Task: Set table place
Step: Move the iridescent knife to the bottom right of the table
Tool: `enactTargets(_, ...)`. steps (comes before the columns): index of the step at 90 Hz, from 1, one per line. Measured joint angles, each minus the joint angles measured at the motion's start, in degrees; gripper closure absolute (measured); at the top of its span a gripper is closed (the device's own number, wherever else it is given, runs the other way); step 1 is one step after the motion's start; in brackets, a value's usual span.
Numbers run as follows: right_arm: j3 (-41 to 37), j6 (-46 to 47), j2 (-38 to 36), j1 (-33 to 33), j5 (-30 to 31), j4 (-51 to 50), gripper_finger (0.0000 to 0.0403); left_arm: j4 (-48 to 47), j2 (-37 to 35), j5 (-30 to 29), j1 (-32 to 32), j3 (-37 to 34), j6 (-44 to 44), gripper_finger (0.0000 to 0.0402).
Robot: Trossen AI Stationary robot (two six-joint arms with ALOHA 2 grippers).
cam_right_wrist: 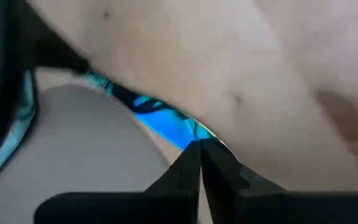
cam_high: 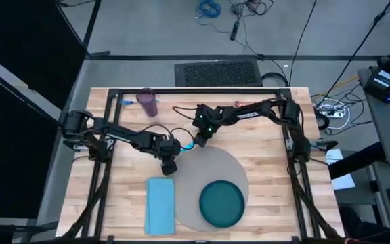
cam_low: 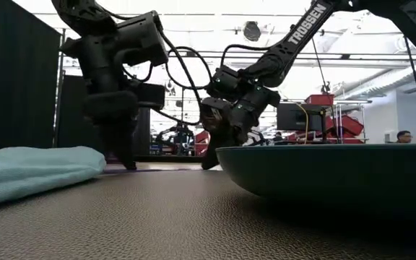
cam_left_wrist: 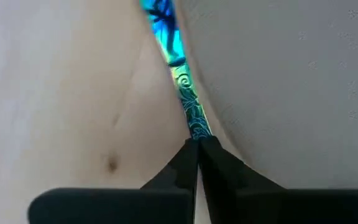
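A round grey placemat (cam_high: 205, 173) lies on the light-wood table (cam_high: 263, 152), with a dark teal plate (cam_high: 222, 203) on its near part. A light blue napkin (cam_high: 160, 203) lies to its left. A thin blue-green iridescent utensil (cam_high: 187, 146) runs along the mat's far-left edge (cam_left_wrist: 229, 112). My left gripper (cam_high: 170, 165) is shut on one end of it and my right gripper (cam_high: 200, 140) on the other. In the low view both sets of fingers (cam_low: 127, 160) reach down to mat level. My left gripper pinches the utensil's narrow patterned end (cam_left_wrist: 194, 127) between its two fingertips. The fingers point down and lie roughly in line with the utensil. Whether that end rests on the table, I cannot tell. My right gripper pinches the broader bright blue end (cam_right_wrist: 179, 130) at its fingertips, coming from above. The utensil runs away from the fingers along the mat's edge (cam_right_wrist: 104, 124). Whether it is lifted clear, I cannot tell.
A purple cup (cam_high: 147, 103) stands at the far left of the table. Bare wood lies right of the placemat (cam_high: 276, 183) and along the far edge. The black frame (cam_high: 202, 90) borders the table top.
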Motion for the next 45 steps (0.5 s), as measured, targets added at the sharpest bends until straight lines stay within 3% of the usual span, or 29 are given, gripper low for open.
enactTargets(45, -0.3, 11.5, 0.3, -4.4, 3.9, 8.3, 0.0403, 9.2, 0.2, 0.4, 2.2, -0.2, 5.8, 0.0401)
